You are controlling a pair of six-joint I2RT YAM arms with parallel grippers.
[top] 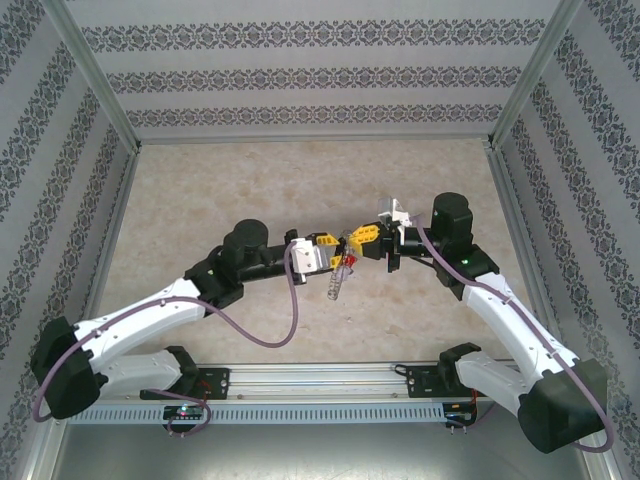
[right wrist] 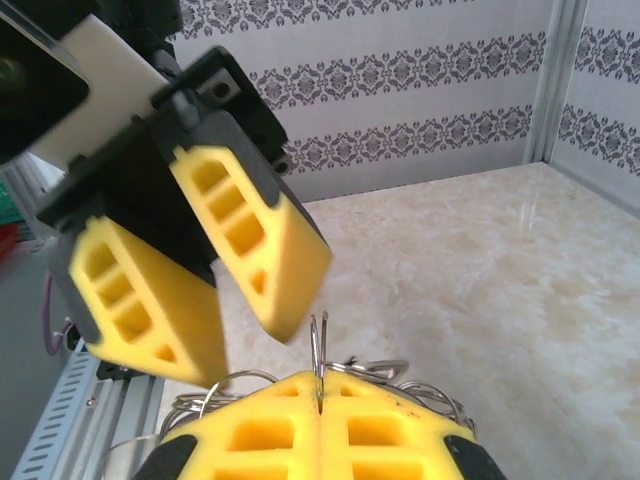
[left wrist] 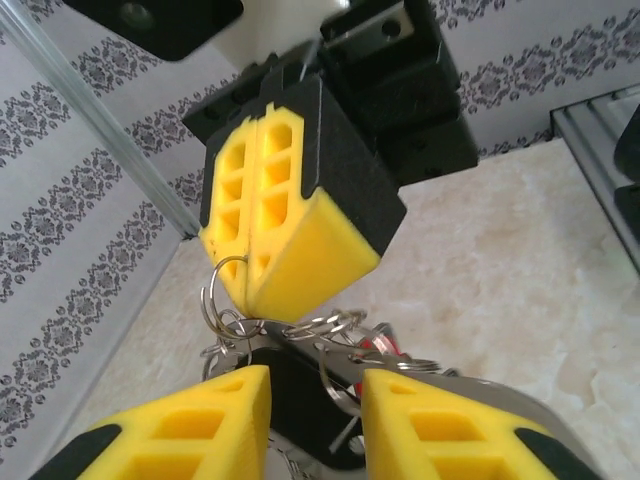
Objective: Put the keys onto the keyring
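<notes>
Seen from overhead, the two arms meet above the middle of the beige marbled tabletop (top: 200,190). The large thin silvery wire keyring (top: 339,280), strung with small metal pieces, dangles between their tips. The wrist views give what that height blurs.

The right wrist camera shows the right gripper (right wrist: 318,388) with its yellow fingers pressed together on a strand of the wire loop, which stands up edge-on from the seam. The left wrist camera shows the left gripper (left wrist: 315,382) with its yellow fingers spread. In the gap sits a dark black piece that looks like the plastic head of the small key (left wrist: 300,405); whether either pad touches it I cannot tell. That same view shows the ring's loops and a small red tag (left wrist: 378,345) bunched just under the right gripper's closed tips, beside the left fingers.

Broad stretches of tabletop lie between the grippers and the grey wallpapered walls with dark floral bands (top: 300,75) at the back and both sides. Aluminium frame posts (top: 95,85) mark the corners, and a slotted aluminium rail (top: 320,378) runs along the near edge by the arm bases
</notes>
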